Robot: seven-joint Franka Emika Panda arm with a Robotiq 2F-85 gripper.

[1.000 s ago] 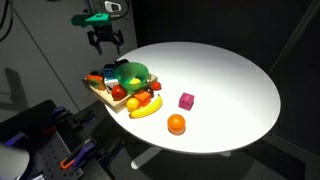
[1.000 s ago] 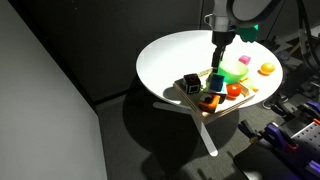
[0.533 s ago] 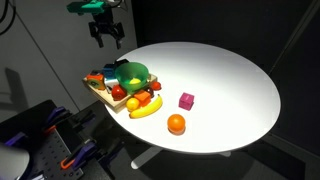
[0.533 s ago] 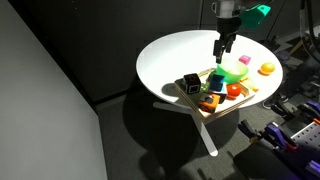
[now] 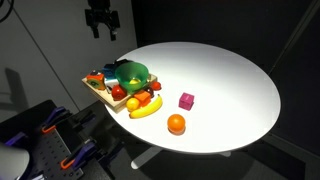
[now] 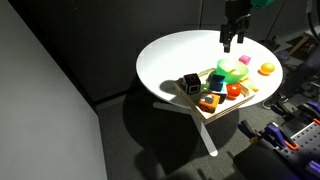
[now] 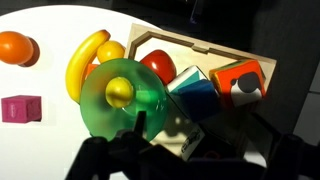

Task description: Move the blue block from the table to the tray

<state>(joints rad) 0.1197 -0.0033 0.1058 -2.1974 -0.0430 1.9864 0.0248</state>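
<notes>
Round table [image 5: 220, 80], tray [image 7: 200, 48] at its rim

gripper [image 5: 103, 34] has climbed from well above the tray [image 5: 93, 89] to higher still, near frame top.

White table [image 5: 225, 75], light-wood tray [image 7: 195, 46], green bowl [image 5: 132, 73], blue block [image 7: 193, 96]

Overhead light on the surface [image 5: 225, 80]: the white top is near clipping in both exterior views, surroundings fall off to near black, and a hard shadow lands on the floor [image 6: 130, 135] below. Wrist view goes soft along the bottom, with the pincer [image 7: 185, 155] just a dark blurred silhouette. The surface is blown out white at top left there.
</notes>
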